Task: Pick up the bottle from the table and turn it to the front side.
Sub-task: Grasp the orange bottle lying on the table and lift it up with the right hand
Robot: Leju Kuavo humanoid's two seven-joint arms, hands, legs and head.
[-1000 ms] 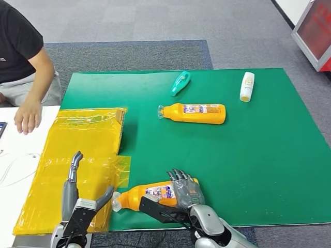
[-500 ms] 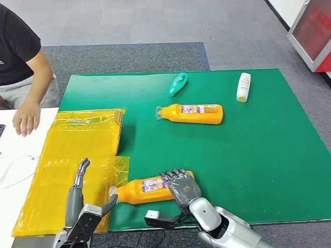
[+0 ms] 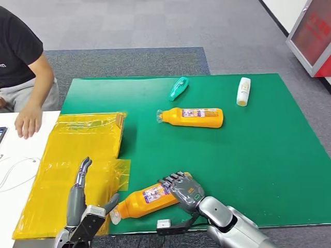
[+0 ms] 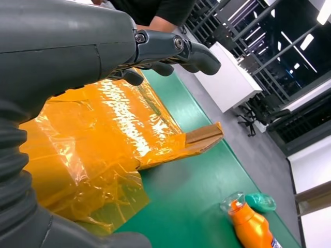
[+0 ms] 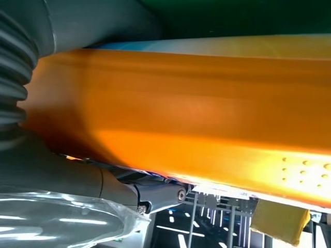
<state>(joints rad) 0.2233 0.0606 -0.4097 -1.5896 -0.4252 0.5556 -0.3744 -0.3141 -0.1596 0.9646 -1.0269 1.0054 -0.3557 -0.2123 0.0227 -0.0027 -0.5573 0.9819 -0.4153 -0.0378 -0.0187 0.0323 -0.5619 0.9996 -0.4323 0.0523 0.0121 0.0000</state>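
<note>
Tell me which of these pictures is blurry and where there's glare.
Right wrist view: the held orange bottle is so close it is a soft blur. Left wrist view: bright glare streaks on the yellow plastic sheet. Head view: sharp and evenly lit, right hand gripping the bottle.

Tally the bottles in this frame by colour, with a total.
Orange bottles: 2, one on the mat and one in the right hand
Teal bottle: 1
White bottle: 1
Total: 4
</note>
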